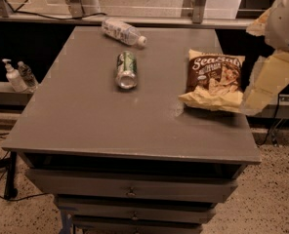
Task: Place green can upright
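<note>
Gripper (269,82), cream-coloured end of the robot arm, hung off the edge of the flat grey table top (110,126), just beside the brown and yellow crinkled snack bag (214,79). It was released; it looked to be carrying nothing.

Small green and white aluminium drink can (126,69) lay on its side on the table top, shiny silver end facing the camera, well apart from the gripper, on the far side of the snack bag from it. Nothing touched the can. Clear plastic bottle with white cap (122,32) lay on its side too, farther from the gripper than the can, near the back edge, apart from the can. White pump bottle (11,76) stood on a low shelf off the table, farthest from the gripper.

Progress, judged: barely started. Can not grasped, not lifted, not upright. Left to do: bring the gripper across past the snack bag to the can, take hold around its body, tip it up onto one silver end, let go with it standing. Round can might roll if nudged.
</note>
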You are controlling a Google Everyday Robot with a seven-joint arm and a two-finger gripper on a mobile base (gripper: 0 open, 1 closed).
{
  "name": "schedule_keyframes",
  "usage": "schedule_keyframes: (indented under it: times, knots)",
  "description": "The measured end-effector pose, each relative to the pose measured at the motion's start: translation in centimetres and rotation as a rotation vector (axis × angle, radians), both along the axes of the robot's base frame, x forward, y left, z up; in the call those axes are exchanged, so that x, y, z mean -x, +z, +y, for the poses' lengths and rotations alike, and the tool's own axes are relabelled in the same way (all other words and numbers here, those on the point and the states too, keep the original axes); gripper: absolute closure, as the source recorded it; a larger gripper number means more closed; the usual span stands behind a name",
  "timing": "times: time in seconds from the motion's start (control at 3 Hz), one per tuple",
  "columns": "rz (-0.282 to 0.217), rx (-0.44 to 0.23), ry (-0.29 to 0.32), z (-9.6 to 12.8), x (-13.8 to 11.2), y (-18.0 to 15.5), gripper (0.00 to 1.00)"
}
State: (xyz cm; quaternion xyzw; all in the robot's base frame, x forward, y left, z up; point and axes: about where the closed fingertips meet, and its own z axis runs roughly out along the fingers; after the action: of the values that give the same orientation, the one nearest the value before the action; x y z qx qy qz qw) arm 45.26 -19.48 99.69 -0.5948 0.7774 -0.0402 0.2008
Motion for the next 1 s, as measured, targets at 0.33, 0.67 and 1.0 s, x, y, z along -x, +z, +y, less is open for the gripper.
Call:
schedule_keyframes:
  times: [0.33, 0.67, 1.0]
  knots:
    - [0.000, -0.047, -0.020, 3.3, -3.1, 0.4, 0.00]
    - [0.040, -0.085, -0.082, 6.1, -6.1, 0.0, 0.00]
    - [0.107, -0.120, -0.183, 8.9, -8.4, -1.0, 0.00]
